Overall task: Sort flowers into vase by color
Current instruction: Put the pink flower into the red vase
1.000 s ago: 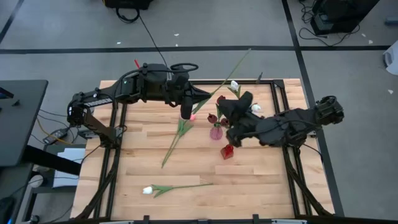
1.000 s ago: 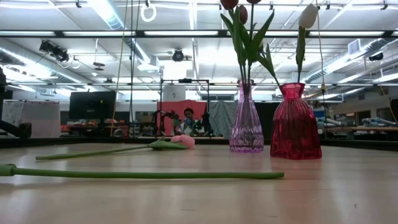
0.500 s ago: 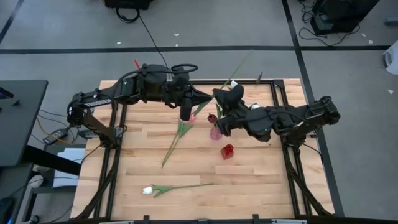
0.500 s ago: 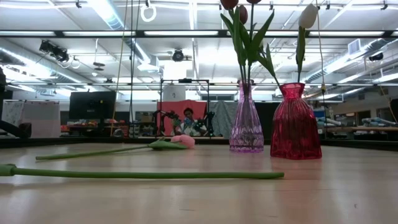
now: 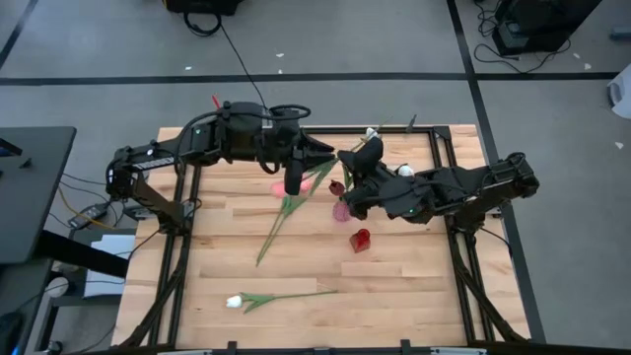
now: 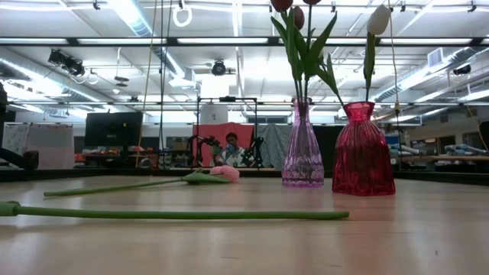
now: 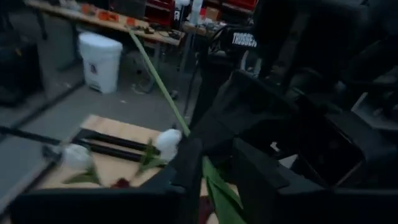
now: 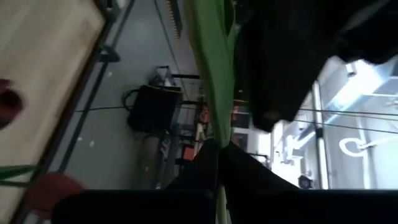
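- Wooden tabletop (image 5: pixel 394 286) in a metal frame, lab room behind; two glass vases near the middle, a purple vase (image 6: pixel 302 145) with maroon heads and an empty red vase (image 6: pixel 363 150).
- Both grippers meet above the table's far middle, on one tulip (image 5: pixel 306 183) with a pink head: a handover, by my reading.
- Right gripper (image 8: pixel 219 146) is pinched shut on its green stem (image 8: pixel 214 68).
- Left gripper (image 7: pixel 208 163) has the same stem between its fingers; whether it grips or has let go, cannot tell.
- Risk: if both clamp and pull apart, the thin stem bends or snaps.
- Risk: arms crowd over the vases; a low swing could tip one.
- Two tulips lie loose on the table, a pink one (image 6: pixel 224 173) and a white one (image 5: pixel 235 301).
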Motion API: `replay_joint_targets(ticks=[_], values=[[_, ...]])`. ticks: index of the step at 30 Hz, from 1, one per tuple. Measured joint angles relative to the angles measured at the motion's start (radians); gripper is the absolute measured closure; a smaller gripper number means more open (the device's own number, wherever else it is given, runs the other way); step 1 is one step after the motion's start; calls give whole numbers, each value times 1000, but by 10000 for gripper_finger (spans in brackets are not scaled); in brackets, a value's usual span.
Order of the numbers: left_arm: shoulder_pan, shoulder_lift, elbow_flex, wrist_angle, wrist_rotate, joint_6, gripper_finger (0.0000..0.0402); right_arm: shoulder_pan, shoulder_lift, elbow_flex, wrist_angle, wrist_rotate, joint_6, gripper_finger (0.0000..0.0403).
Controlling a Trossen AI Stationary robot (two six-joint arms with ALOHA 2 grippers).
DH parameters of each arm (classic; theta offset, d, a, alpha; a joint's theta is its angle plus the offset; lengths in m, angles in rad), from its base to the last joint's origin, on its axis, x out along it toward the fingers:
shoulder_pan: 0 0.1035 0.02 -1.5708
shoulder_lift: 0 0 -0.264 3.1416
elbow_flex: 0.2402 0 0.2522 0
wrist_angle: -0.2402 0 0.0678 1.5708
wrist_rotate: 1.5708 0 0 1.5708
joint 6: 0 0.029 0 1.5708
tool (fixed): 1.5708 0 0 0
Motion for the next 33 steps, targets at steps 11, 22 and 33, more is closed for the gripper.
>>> replay_joint_targets(ticks=[11, 22, 33], values=[[-52, -96, -32, -73, -196, 354, 270, 86, -100, -2, -347, -246, 493, 387], [-186, -202, -401, 100, -402, 432, 270, 232, -270, 0, -254, -601, 1048, 385], [-304, -270, -876, 520, -468, 332, 270, 308, -365, -518, 218, -548, 1244, 383]])
